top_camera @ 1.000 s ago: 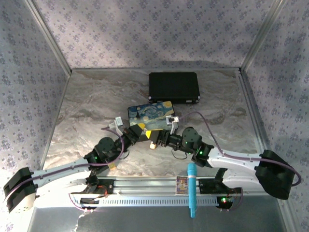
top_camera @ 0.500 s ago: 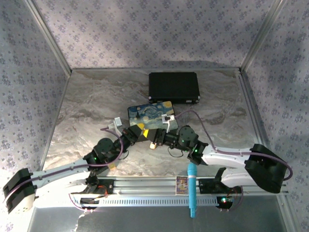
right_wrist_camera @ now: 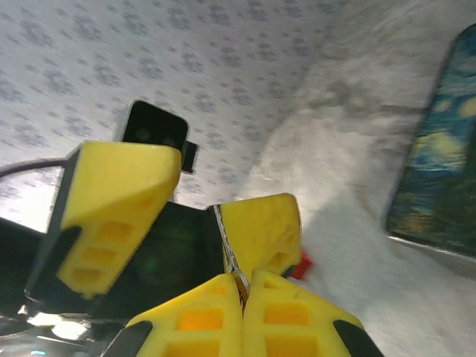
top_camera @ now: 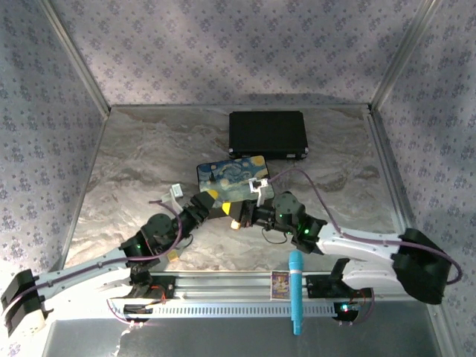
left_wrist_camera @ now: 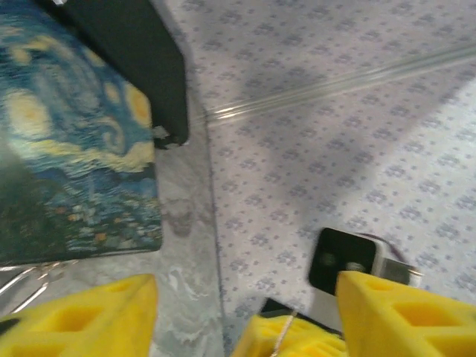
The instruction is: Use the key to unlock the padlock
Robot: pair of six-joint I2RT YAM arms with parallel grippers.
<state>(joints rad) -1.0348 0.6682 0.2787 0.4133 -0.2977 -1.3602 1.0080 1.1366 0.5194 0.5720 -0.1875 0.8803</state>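
The jaws of the left gripper (left_wrist_camera: 245,301) are spread wide, closed on nothing. The right gripper (right_wrist_camera: 242,284) is clamped tight on a thin silvery strip (right_wrist_camera: 227,245); whether it is key or shackle cannot be told.

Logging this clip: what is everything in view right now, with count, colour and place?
case: one, black, far centre of table.
box: one, painted blue and yellow, in front of case.
marker: one, teal, across near rail.
card: one, multicoloured, on rail, left of marker.
padlock: one, brass, small blur under the meeting end effectors.
key: one, silvery, apparently pinched by right end effector.
red item: one, beside right fingers; unclear what.
table: one, grey marble.
left end effector: one, yellow fingers, open.
right end effector: one, yellow fingers, shut.
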